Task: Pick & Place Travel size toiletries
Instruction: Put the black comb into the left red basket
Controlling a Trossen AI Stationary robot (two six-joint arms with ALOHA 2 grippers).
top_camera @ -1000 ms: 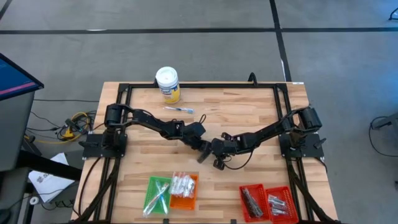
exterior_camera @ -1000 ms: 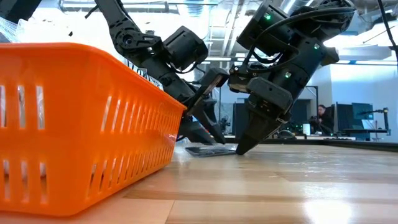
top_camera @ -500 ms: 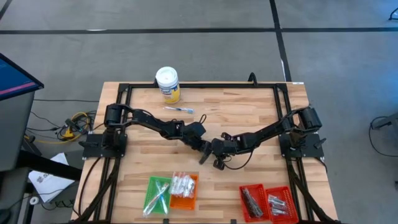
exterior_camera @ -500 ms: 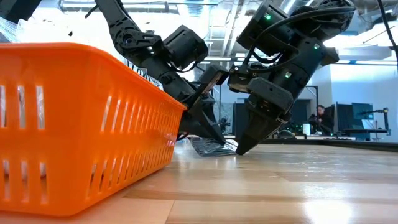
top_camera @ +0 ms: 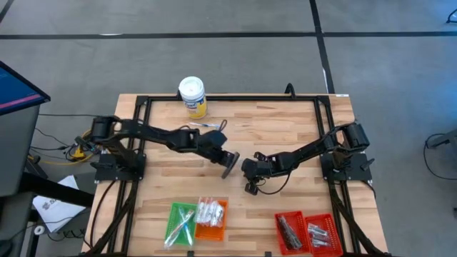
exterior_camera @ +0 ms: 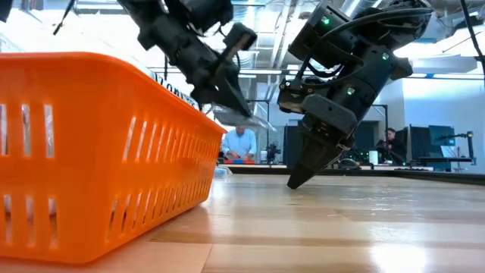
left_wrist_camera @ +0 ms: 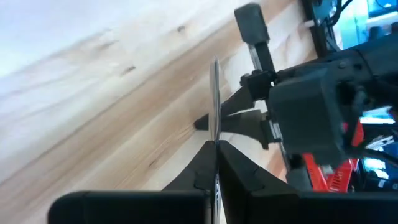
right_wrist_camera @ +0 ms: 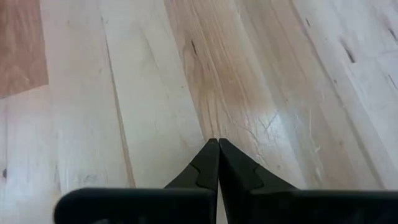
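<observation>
Lifted clear of the pale wooden worktop [top_camera: 285,128] since the earlier frames, the left gripper [top_camera: 229,162] now hangs above the middle of the surface instead of touching down beside the right one. Its fingers [left_wrist_camera: 205,165] are pressed together on a thin flat packet [left_wrist_camera: 216,99], which the left wrist view shows edge-on, standing straight out from the fingertips. In the low view the packet [exterior_camera: 246,115] looks silvery and crinkled, and trails from the tips well above the wood.

The right gripper [top_camera: 249,187] rests near the centre of the worktop with its fingers [right_wrist_camera: 211,163] closed on nothing, tips pointed down at bare wood.

At the near edge stand a green slotted plastic tray [top_camera: 180,223] and an orange slotted plastic tray [top_camera: 212,219], side by side, both already holding small items. Two red plastic trays [top_camera: 305,230] sit further right. A white-lidded tub with a yellow label [top_camera: 192,96] stands at the far edge, with a thin clear-wrapped stick [top_camera: 206,125] lying near it.

The step in hand appears to be passing the packet to the right gripper. Because the grip is only on one thin edge, a slow, level carry seems wise. The packet should probably be held by the right fingers before the left ones part, so it cannot fall.
</observation>
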